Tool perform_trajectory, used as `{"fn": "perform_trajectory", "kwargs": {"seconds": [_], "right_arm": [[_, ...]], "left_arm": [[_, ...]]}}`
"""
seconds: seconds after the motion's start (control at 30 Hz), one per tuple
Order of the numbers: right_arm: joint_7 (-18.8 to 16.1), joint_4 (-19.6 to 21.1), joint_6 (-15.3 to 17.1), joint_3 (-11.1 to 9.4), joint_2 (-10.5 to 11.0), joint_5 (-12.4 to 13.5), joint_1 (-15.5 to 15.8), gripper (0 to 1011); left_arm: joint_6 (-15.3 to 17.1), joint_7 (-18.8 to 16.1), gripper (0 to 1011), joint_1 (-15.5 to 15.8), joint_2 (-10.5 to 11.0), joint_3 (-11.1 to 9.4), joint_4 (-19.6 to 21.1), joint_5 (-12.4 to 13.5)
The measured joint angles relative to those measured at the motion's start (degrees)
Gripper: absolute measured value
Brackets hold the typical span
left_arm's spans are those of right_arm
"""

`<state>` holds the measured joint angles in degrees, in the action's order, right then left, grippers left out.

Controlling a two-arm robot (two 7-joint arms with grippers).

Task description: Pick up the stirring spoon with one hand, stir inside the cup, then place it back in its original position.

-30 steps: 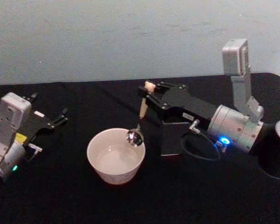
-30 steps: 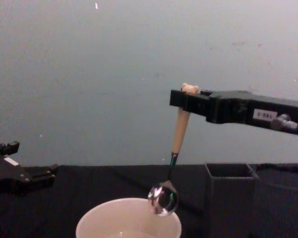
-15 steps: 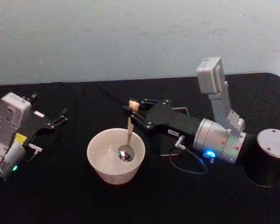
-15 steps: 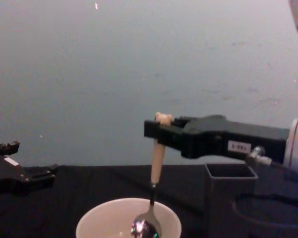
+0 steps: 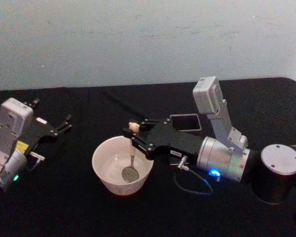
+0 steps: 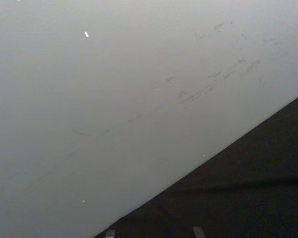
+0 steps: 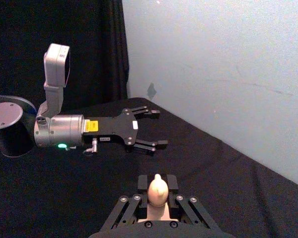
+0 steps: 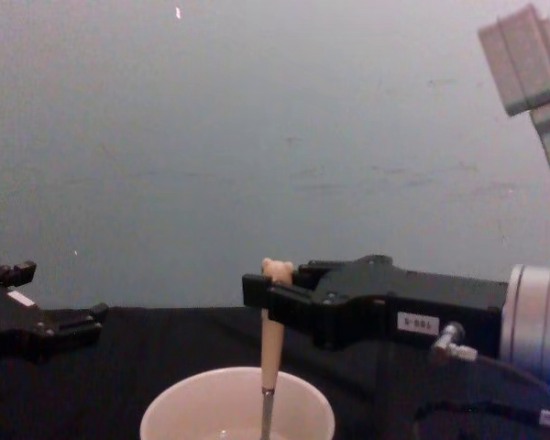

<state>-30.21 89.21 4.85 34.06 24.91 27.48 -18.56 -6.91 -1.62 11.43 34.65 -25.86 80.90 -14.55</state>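
Observation:
The cream-white cup (image 5: 99,170) stands at the table's middle. My right gripper (image 5: 134,134) reaches over its right rim from the right and is shut on the beige handle of the stirring spoon (image 5: 132,160). The spoon hangs almost upright, with its metal bowl low inside the cup. In the chest view the handle (image 8: 272,346) drops from the right gripper (image 8: 258,293) past the cup rim (image 8: 188,392). The bear head (image 7: 157,190) sticks up between the fingers. The dark grey square holder (image 5: 185,116) stands behind the right arm. My left gripper (image 5: 66,123) is parked open at the far left.
A black cylindrical arm base (image 5: 278,173) sits at the right, and a cable loops on the cloth (image 5: 192,187) beside the cup. The black tablecloth runs back to a pale wall. The left gripper (image 7: 156,129) lies well away from the cup.
My right gripper has moved left and down with the spoon. The spoon's bowl went from above the cup's rim to deep inside it. The holder now shows behind the arm.

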Motion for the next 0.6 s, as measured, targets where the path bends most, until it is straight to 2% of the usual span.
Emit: {"fn": "perform_trajectory", "kwargs": {"seconds": [0.6], "right_arm": [[-0.45,-2.08,1.06,1.39,-2.97,-1.37,-0.88,223]], "left_arm": [[0.00,0.00,1001,0.00,0.00,0.00,0.00,0.00]]}}
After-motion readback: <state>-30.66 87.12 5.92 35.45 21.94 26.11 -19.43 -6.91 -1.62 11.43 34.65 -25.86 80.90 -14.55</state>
